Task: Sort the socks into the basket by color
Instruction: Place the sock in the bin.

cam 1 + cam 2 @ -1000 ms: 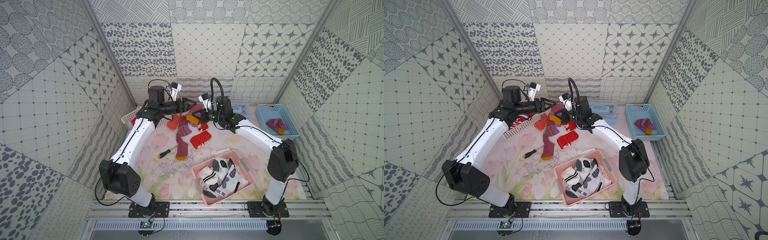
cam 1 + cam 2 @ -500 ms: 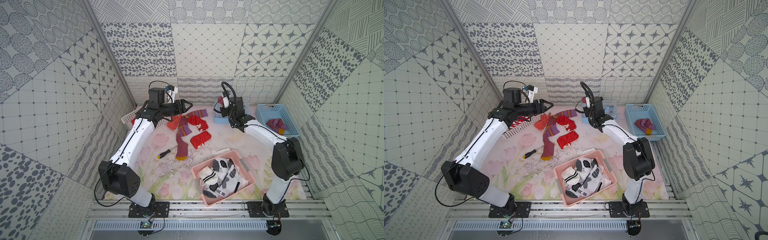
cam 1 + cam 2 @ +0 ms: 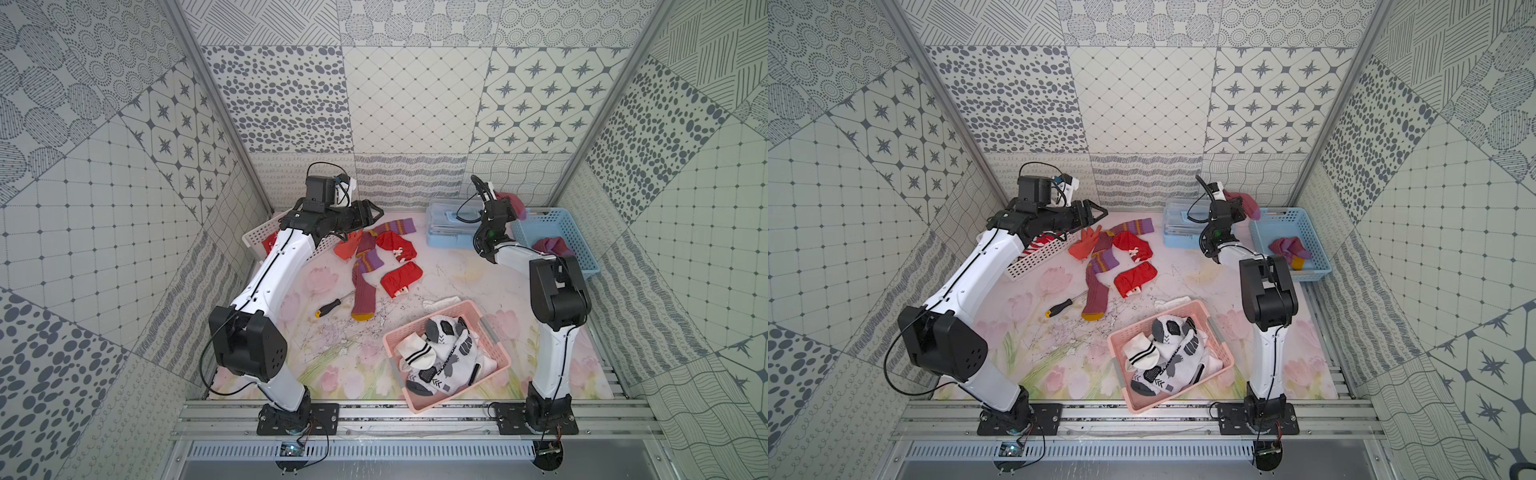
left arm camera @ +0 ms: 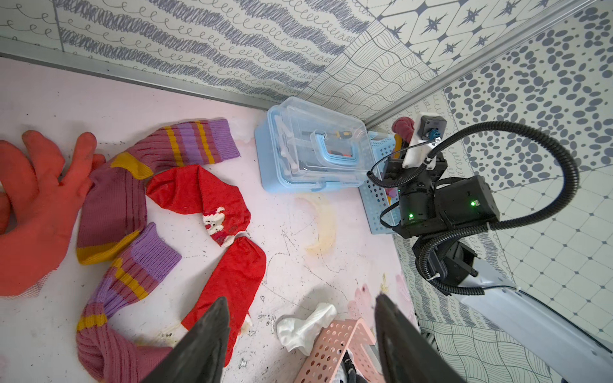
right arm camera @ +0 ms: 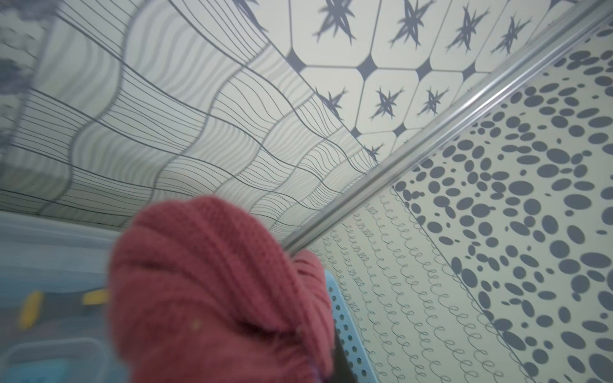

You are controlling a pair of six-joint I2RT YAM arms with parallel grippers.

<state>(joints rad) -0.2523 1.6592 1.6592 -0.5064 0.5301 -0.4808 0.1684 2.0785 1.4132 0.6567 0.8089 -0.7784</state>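
My right gripper (image 3: 510, 209) is shut on a pink-and-purple sock (image 3: 517, 202), held in the air over the far-left corner of the blue basket (image 3: 577, 237); the sock (image 5: 215, 288) fills the right wrist view and hides the jaws. Another pink-and-purple sock (image 3: 550, 245) lies in that basket. My left gripper (image 3: 372, 212) is open and holds nothing, above the far-left end of the sock pile. On the mat lie two pink-and-purple socks (image 3: 392, 227) (image 3: 365, 286) and two red socks (image 3: 401, 245) (image 3: 401, 276). White socks (image 3: 444, 353) fill the pink basket (image 3: 419, 401).
A white basket (image 3: 257, 237) with red socks sits under my left arm. An orange-red glove (image 3: 347, 247) lies beside the pile, a screwdriver (image 3: 328, 307) nearer the front. A light-blue clear box (image 3: 451, 224) stands at the back. A white sock (image 3: 440, 302) lies by the pink basket.
My right arm has carried the pink-and-purple sock from the pile rightwards to the blue basket's corner. The left arm has hardly moved and stays open.
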